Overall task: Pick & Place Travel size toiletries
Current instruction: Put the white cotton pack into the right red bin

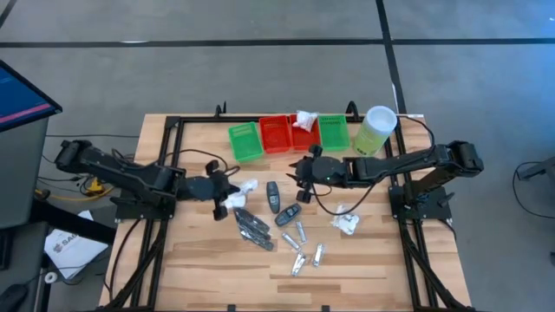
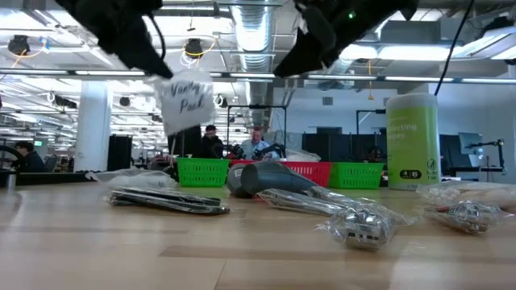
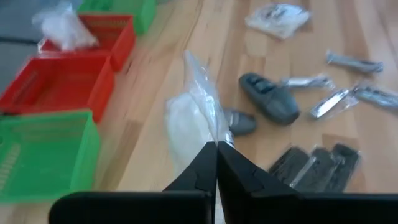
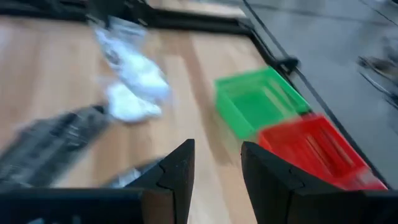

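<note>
Baskets, red [image 1: 277, 134] and green [image 1: 244, 141], sit at twelve o'clock of the left hand [image 1: 227, 192], pinched on a white packet [image 1: 243, 187] hanging long-axis down above the desk [image 1: 208, 260]; right hand [image 1: 301, 176] hovers, fingers apart.

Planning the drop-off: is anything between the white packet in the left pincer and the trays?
Nothing visible blocks it. The left pincer holds the white packet off the table, and bare wood lies between it and the nearest green tray.
</note>
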